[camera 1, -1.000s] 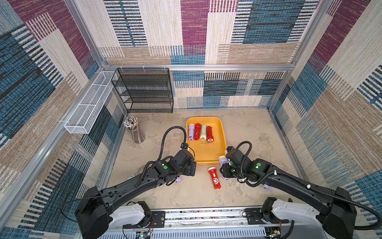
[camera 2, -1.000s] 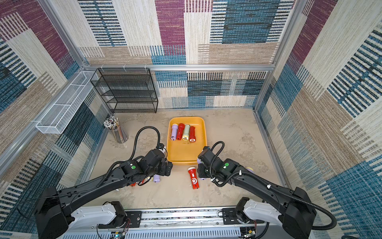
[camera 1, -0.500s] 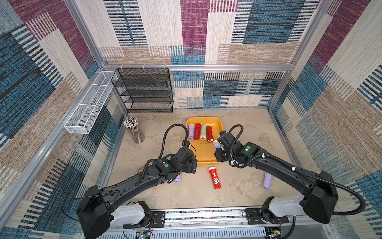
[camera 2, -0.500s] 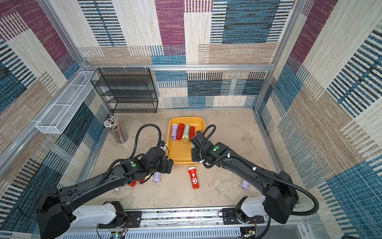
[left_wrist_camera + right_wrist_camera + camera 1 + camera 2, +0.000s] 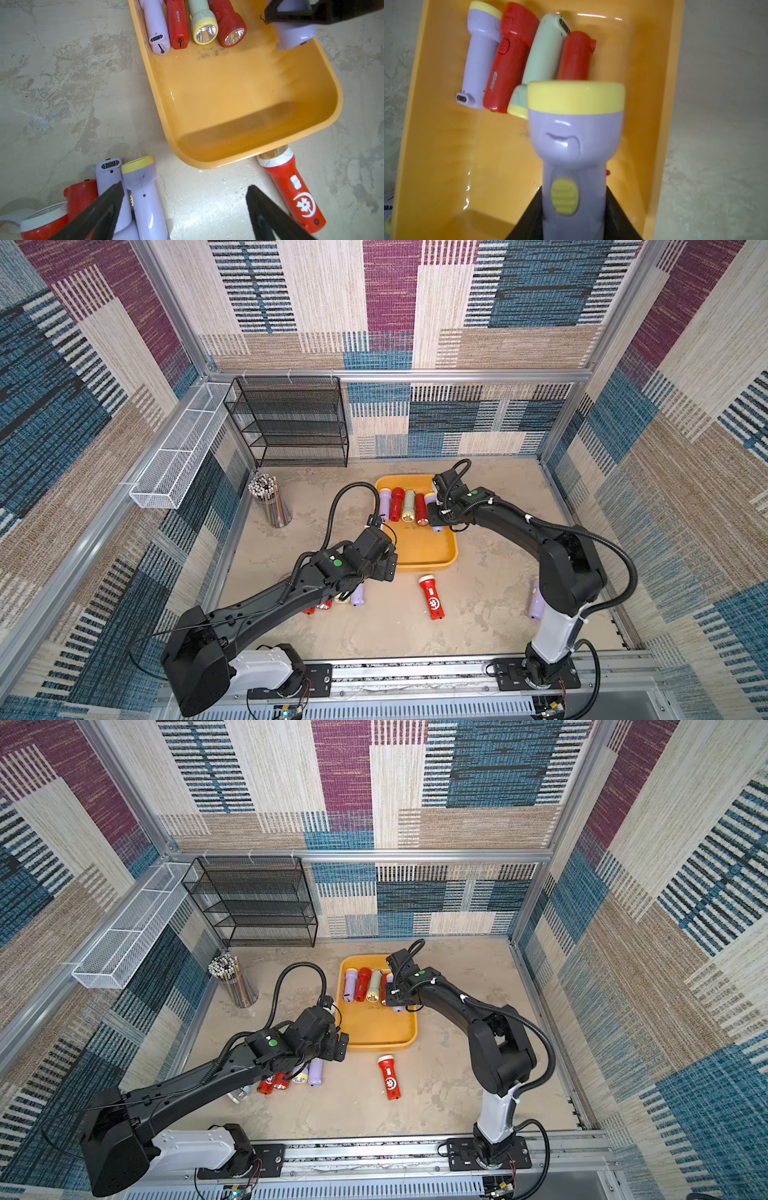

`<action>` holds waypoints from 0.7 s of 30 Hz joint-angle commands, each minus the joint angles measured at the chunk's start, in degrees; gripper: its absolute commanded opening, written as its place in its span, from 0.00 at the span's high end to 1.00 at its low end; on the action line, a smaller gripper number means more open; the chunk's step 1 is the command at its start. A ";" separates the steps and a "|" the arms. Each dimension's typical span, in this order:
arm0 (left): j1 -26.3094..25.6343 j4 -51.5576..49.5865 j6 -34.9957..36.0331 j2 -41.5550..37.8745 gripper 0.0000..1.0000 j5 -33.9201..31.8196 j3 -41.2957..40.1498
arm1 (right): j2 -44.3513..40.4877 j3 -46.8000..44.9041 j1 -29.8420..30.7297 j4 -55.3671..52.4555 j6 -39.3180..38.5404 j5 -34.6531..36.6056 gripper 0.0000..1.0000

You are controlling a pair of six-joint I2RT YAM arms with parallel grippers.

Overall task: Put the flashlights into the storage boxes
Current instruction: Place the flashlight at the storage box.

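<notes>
Right gripper (image 5: 574,207) clamps a lilac flashlight (image 5: 575,135) lengthwise over the tray (image 5: 436,145), likely to extend the row of 4 (image 5: 508,62) at upper left. Left gripper (image 5: 185,186), spread wide and empty, hovers over loose flashlights (image 5: 143,187), lower left.

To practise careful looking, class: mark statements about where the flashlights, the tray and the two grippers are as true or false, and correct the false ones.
1. The right gripper is shut on a lilac flashlight with a yellow head. True.
2. The left gripper holds a red flashlight. False: its jaws stand open and empty above the table.
3. Four flashlights lie in the yellow tray. True.
4. The red flashlight with the white head lies inside the tray. False: it lies on the table, just outside the tray's end nearest the robot.
5. The pencils lie scattered. False: they stand bundled upright in a holder.
</notes>
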 commanded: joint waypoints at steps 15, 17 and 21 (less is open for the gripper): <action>2.09 -2.69 1.97 2.95 0.04 0.27 3.30 | 19.14 17.62 -6.31 0.49 -5.60 -4.93 0.61; 2.10 -2.97 1.79 3.10 0.05 0.47 3.50 | 19.98 18.06 -6.37 0.52 -5.52 -5.29 0.60; 2.11 -3.26 1.52 2.56 0.05 0.44 3.33 | 20.04 18.14 -6.46 0.66 -5.24 -5.07 0.57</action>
